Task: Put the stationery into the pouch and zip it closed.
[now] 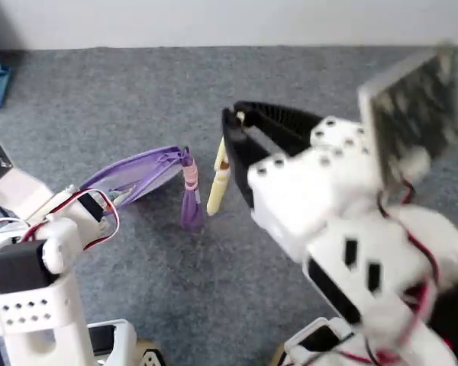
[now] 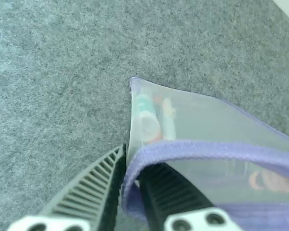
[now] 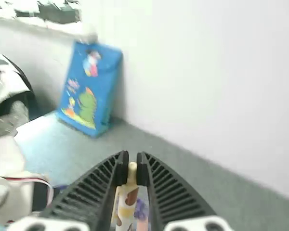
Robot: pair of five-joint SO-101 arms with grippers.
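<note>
While bracing pouch rim in clenched left gripper, line up pen grasped by right gripper with pouch mouth, lower tip-first, release late.

Nothing written, no number and no sign can be read here. The blue box, far left against the wall, carries coloured cartoon figures, but any lettering on it is too blurred to make out. The pen bears only brown patches, and the pinkish marks on the pouch cannot be read.
</note>
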